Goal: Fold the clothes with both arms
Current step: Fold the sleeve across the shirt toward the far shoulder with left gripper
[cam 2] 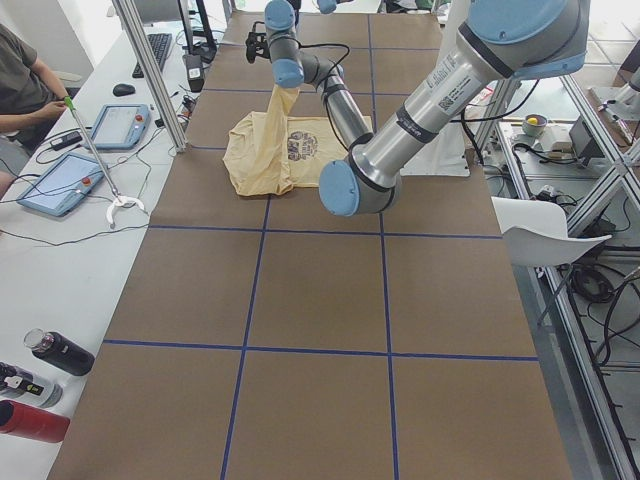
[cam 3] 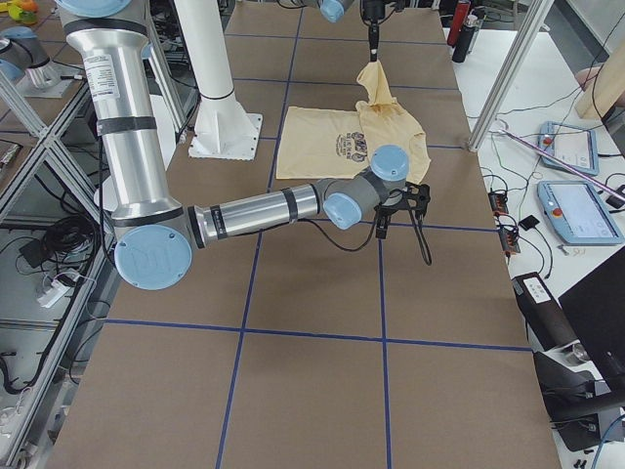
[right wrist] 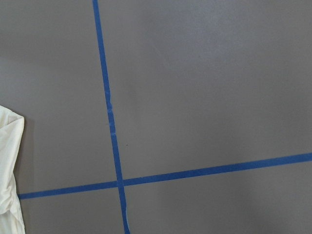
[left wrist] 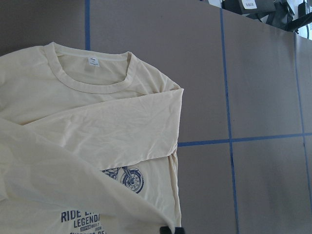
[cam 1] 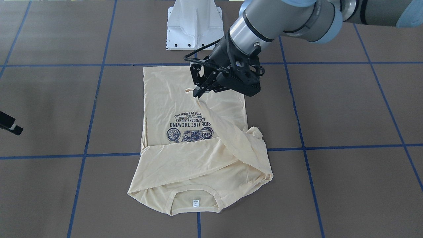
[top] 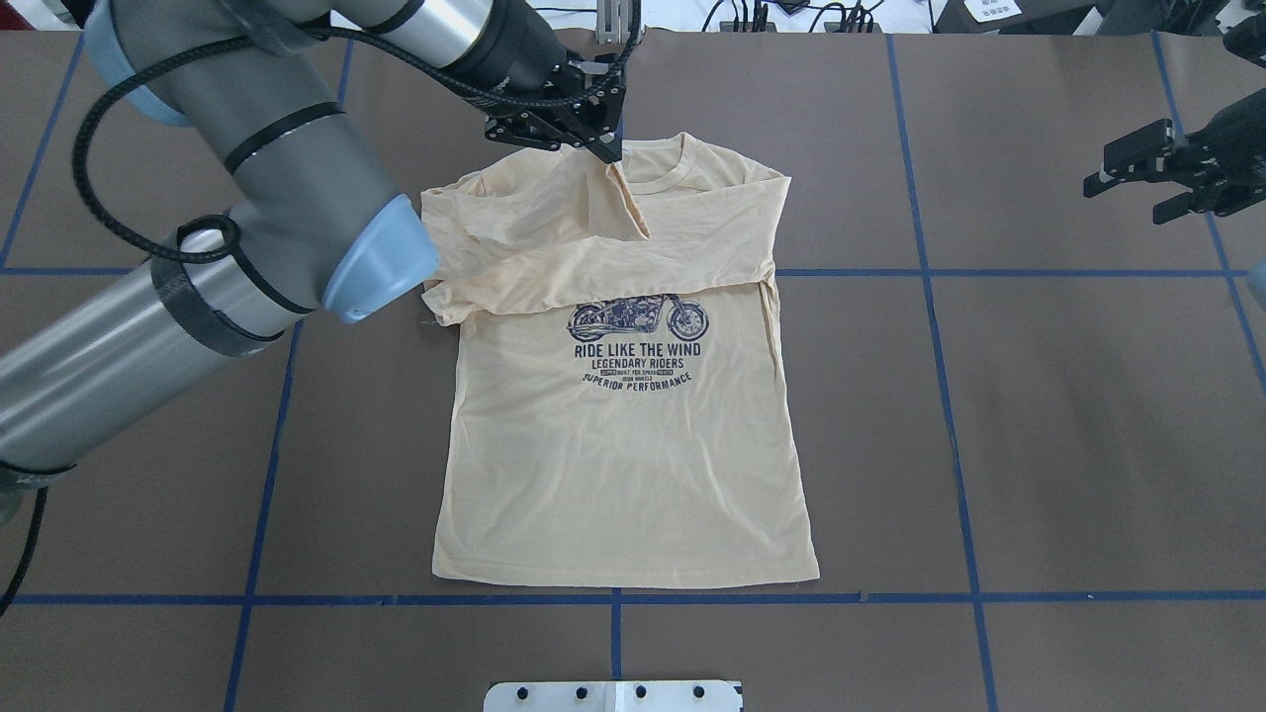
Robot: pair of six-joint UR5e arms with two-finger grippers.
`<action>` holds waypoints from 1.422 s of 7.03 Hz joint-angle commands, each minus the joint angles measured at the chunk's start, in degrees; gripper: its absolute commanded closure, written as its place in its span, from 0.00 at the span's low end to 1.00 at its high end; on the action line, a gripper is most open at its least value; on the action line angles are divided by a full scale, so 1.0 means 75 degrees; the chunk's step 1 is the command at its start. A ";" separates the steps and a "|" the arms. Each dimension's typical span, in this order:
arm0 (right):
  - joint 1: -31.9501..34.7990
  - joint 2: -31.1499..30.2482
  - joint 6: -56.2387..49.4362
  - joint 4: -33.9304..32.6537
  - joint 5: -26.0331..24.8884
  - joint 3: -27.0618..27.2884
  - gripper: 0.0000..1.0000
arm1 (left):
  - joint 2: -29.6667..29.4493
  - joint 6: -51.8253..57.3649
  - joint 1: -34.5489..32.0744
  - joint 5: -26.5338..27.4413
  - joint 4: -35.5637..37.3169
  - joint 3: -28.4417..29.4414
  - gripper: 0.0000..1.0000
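The pale cream-yellow long-sleeved T-shirt (top: 613,465) lies flat on the brown table (top: 1039,415), print side up, centred in front of the white pedestal base (cam 1: 194,24). The hem is toward the robot and the collar (top: 663,163) is toward the far edge. The navy motorcycle print (top: 638,336) is exposed, and a small white neck label (cam 1: 195,202) shows inside the collar. One sleeve (top: 554,282) is folded across the chest, just above the print. The other sleeve (cam 1: 228,129) rises off the garment, drawn up into a taut strip from the shoulder on the robot's left. The left gripper (cam 1: 199,92) pinches the cuff end of this sleeve, jaws pressed together on the fabric, above the shirt. The left arm (top: 267,188) reaches across that side of the table. The right gripper (top: 1132,185) hangs well apart from the shirt, on the robot's right, with its fingers spread and holding nothing. Blue tape lines (top: 949,396) divide the table surface into squares.
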 commanded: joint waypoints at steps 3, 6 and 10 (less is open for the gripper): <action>-0.0004 0.0021 -0.0001 -0.0012 -0.0060 -0.0023 0.00 | -0.1201 -0.0373 0.0629 0.1135 -0.0953 0.2011 0.31; -0.0004 0.0033 0.0092 0.0000 -0.0049 0.0011 0.00 | -0.1178 -0.0477 0.0641 0.1264 -0.0991 0.1979 0.00; -0.2032 0.0068 0.3533 0.0082 -0.1538 0.1259 0.00 | 0.1185 -0.0360 0.0501 0.1194 -0.0943 -0.0666 0.01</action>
